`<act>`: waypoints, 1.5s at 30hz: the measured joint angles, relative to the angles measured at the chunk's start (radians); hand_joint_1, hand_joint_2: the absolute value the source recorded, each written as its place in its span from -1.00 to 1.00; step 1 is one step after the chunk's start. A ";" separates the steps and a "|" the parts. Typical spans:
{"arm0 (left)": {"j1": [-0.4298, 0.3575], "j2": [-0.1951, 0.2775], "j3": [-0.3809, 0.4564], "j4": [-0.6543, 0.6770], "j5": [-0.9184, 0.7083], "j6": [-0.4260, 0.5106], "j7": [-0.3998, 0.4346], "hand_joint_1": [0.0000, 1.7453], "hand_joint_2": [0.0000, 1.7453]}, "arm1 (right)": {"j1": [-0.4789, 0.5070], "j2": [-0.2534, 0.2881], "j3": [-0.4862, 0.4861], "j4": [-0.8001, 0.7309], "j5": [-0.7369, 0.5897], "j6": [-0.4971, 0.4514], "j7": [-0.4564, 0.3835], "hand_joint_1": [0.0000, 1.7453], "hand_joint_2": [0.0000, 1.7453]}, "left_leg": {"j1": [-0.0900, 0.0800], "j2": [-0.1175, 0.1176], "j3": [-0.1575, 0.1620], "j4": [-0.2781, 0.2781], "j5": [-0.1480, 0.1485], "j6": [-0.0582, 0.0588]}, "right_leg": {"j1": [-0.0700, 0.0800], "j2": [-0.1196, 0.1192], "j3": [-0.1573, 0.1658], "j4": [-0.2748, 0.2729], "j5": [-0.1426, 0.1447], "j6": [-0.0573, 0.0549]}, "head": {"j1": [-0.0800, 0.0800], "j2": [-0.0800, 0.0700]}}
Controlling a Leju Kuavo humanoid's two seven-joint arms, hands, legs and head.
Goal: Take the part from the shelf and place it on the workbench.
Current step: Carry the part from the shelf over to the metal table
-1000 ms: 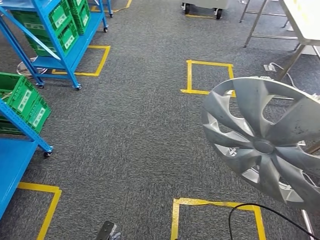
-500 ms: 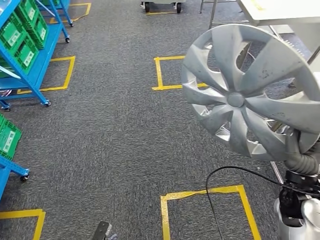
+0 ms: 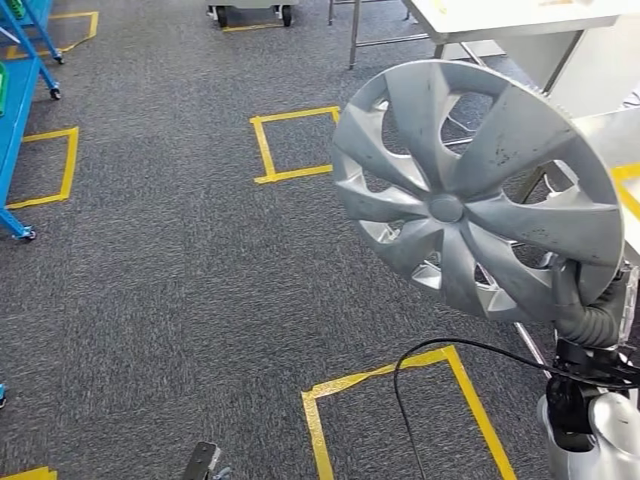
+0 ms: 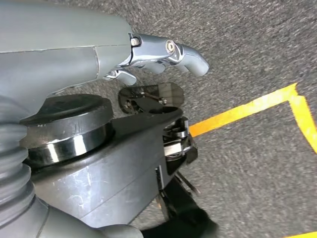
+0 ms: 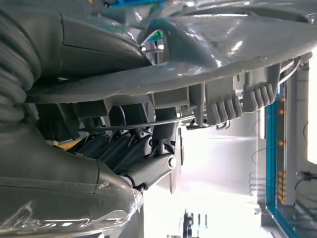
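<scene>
Grey speckled carpet covers the workshop floor, marked off with squares of yellow tape. Nearest the robot, at the lower right of the head view, its right hand grips the rim of a silver hubcap, the thumb hooked over the front edge; the right wrist view shows the dark fingers curled in behind the rim among the plastic clips on the part's back. The hubcap is carried upright and tilted, its spoked face turned toward the robot, well above the carpet and in front of the tabletop at the right. A black cable loops from the wrist across the nearest tape square. At the lower left, the left hand hangs low over the carpet, holding nothing; its chrome-tipped thumb points out and a darker finger lies below it, apart from the thumb, with a strip of yellow tape on the floor beyond. Farther off, a second tape square lies at mid-floor, and a third sits at the left beside the wheeled foot of a blue shelf. A pale tabletop on metal legs stands at the far right, behind the hubcap. At the far edge, the castors of a cart rest by another tape line.
</scene>
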 joint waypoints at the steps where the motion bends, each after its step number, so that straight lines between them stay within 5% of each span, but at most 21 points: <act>1: 0.001 0.001 0.001 0.000 0.000 0.000 0.001 -1.00 1.00 | 0.002 -0.002 0.002 0.002 -0.001 -0.001 0.000 1.00 1.00 | -0.001 0.013 0.001 0.000 -0.002 0.001 | 0.000 -0.003 -0.007 0.017 0.002 0.000 | 0.000 0.000; 3: 0.001 0.000 0.002 0.000 0.000 0.000 0.001 -1.00 1.00 | 0.004 -0.005 0.004 0.004 -0.001 -0.002 0.000 1.00 1.00 | -0.002 0.039 0.007 0.000 -0.006 -0.001 | 0.000 -0.013 0.036 -0.060 0.050 -0.003 | 0.000 0.000; 6: 0.000 0.000 0.004 0.000 0.000 0.000 0.001 -1.00 1.00 | -0.002 -0.007 0.009 0.005 -0.001 -0.002 -0.001 1.00 1.00 | -0.009 0.071 0.017 0.002 -0.017 -0.014 | 0.012 -0.068 0.131 -0.229 0.101 -0.015 | -0.001 0.000; 9: -0.001 0.000 0.005 0.000 0.000 0.000 0.003 -1.00 1.00 | -0.007 -0.010 0.012 0.005 -0.004 -0.006 -0.001 1.00 1.00 | -0.011 0.102 0.022 -0.002 -0.023 -0.029 | 0.021 -0.049 0.137 -0.252 0.103 -0.034 | -0.005 0.000; 12: -0.004 -0.002 0.006 0.000 0.000 0.000 0.004 -1.00 1.00 | -0.009 -0.013 0.012 0.005 -0.007 -0.010 -0.001 1.00 1.00 | -0.006 0.049 -0.001 0.054 -0.064 -0.043 | 0.014 -0.012 0.141 -0.263 0.110 -0.050 | -0.010 0.000; 14: -0.003 -0.001 0.006 0.000 0.000 0.000 0.004 -1.00 1.00 | -0.011 -0.013 0.013 0.007 -0.007 -0.010 -0.001 1.00 1.00 | -0.005 0.003 -0.063 0.176 -0.120 -0.046 | 0.011 0.011 0.141 -0.265 0.111 -0.055 | -0.014 0.000; 16: 0.000 0.000 0.007 0.000 0.000 0.000 0.004 -1.00 1.00 | -0.011 -0.013 0.013 0.009 -0.007 -0.010 -0.001 1.00 1.00 | -0.005 -0.009 -0.115 0.259 -0.135 -0.046 | 0.011 0.039 0.141 -0.264 0.110 -0.057 | -0.015 0.000; 18: 0.000 0.000 0.007 0.000 0.000 0.000 0.004 -1.00 1.00 | -0.010 -0.013 0.013 0.011 -0.007 -0.010 0.000 1.00 1.00 | -0.003 -0.017 -0.103 0.211 -0.079 -0.045 | 0.007 0.070 0.142 -0.263 0.111 -0.055 | -0.015 0.000; 20: -0.001 0.000 0.007 0.000 0.000 0.000 0.004 -1.00 1.00 | -0.012 -0.013 0.013 0.011 -0.008 -0.011 0.000 1.00 1.00 | 0.005 -0.061 -0.050 0.088 -0.013 -0.046 | 0.005 0.100 0.138 -0.259 0.111 -0.046 | -0.016 0.000; 22: -0.002 0.000 0.007 0.000 0.000 0.000 0.004 -1.00 1.00 | -0.015 -0.013 0.013 0.011 -0.011 -0.012 0.000 1.00 1.00 | 0.012 -0.101 -0.019 0.018 0.006 -0.043 | 0.002 0.127 0.129 -0.255 0.113 -0.033 | -0.016 0.000; 24: -0.004 -0.001 0.007 0.000 -0.001 0.001 0.005 -1.00 1.00 | -0.015 -0.014 0.013 0.013 -0.016 -0.014 0.000 1.00 1.00 | 0.010 -0.089 -0.016 0.009 0.005 -0.029 | -0.003 0.152 0.120 -0.261 0.120 -0.019 | -0.017 0.000; 25: -0.005 -0.001 0.008 0.000 -0.001 0.001 0.005 -1.00 1.00 | -0.014 -0.015 0.013 0.013 -0.019 -0.016 0.000 1.00 1.00 | 0.009 -0.075 -0.015 0.007 0.006 -0.022 | -0.003 0.143 0.116 -0.259 0.119 -0.014 | -0.017 0.000; 27: -0.005 -0.002 0.008 0.000 -0.001 0.002 0.006 -1.00 1.00 | -0.017 -0.017 0.012 0.015 -0.025 -0.021 0.000 1.00 1.00 | 0.008 -0.049 -0.013 0.003 0.009 -0.008 | 0.002 0.085 0.088 -0.210 0.092 -0.008 | -0.010 0.000; 29: -0.002 -0.001 0.008 0.000 -0.005 0.002 0.013 -1.00 1.00 | -0.023 -0.018 0.014 0.017 -0.032 -0.024 0.000 1.00 1.00 | 0.002 -0.024 -0.011 0.003 0.007 0.000 | 0.005 0.019 0.032 -0.088 0.033 -0.005 | -0.005 0.000; 31: 0.000 0.000 0.008 0.000 -0.019 0.005 0.022 -1.00 1.00 | -0.027 -0.018 0.015 0.023 -0.038 -0.026 0.002 1.00 1.00 | -0.002 0.005 -0.010 0.003 0.004 0.003 | 0.004 0.000 -0.015 0.011 0.000 -0.003 | -0.005 0.000; 33: 0.000 0.000 0.005 0.000 -0.033 0.011 0.022 -1.00 1.00 | -0.034 -0.018 0.017 0.032 -0.040 -0.029 0.004 1.00 1.00 | -0.004 0.033 -0.005 0.003 -0.001 0.003 | 0.005 -0.009 0.010 -0.026 0.032 -0.006 | -0.005 0.000; 35: -0.001 -0.001 0.001 0.000 -0.039 0.015 0.018 -1.00 1.00 | -0.044 -0.018 0.019 0.036 -0.041 -0.031 0.004 1.00 1.00 | -0.007 0.055 0.003 0.003 -0.008 -0.002 | 0.013 -0.056 0.089 -0.159 0.084 -0.012 | -0.004 0.000; 37: -0.001 -0.002 -0.002 0.000 -0.042 0.016 0.016 -1.00 1.00 | -0.054 -0.018 0.020 0.039 -0.042 -0.032 0.004 1.00 1.00 | -0.013 0.073 0.011 0.004 -0.014 -0.011 | 0.023 -0.092 0.137 -0.240 0.103 -0.023 | -0.006 0.000; 40: -0.003 -0.002 -0.006 0.000 -0.047 0.016 0.014 -1.00 1.00 | -0.060 -0.019 0.019 0.043 -0.044 -0.035 0.004 1.00 1.00 | -0.014 0.099 0.018 0.002 -0.021 -0.026 | 0.024 -0.061 0.137 -0.253 0.105 -0.039 | -0.006 0.000; 42: -0.005 -0.002 -0.009 0.000 -0.051 0.014 0.011 -1.00 1.00 | -0.064 -0.019 0.019 0.043 -0.044 -0.036 0.004 1.00 1.00 | -0.010 0.061 0.005 0.035 -0.046 -0.036 | 0.017 -0.033 0.139 -0.261 0.110 -0.049 | -0.008 0.000; 45: -0.003 -0.001 -0.010 0.000 -0.057 0.012 0.008 -1.00 1.00 | -0.072 -0.019 0.019 0.045 -0.047 -0.040 0.003 1.00 1.00 | -0.007 -0.004 -0.085 0.207 -0.124 -0.043 | 0.010 0.007 0.139 -0.263 0.112 -0.058 | -0.013 0.000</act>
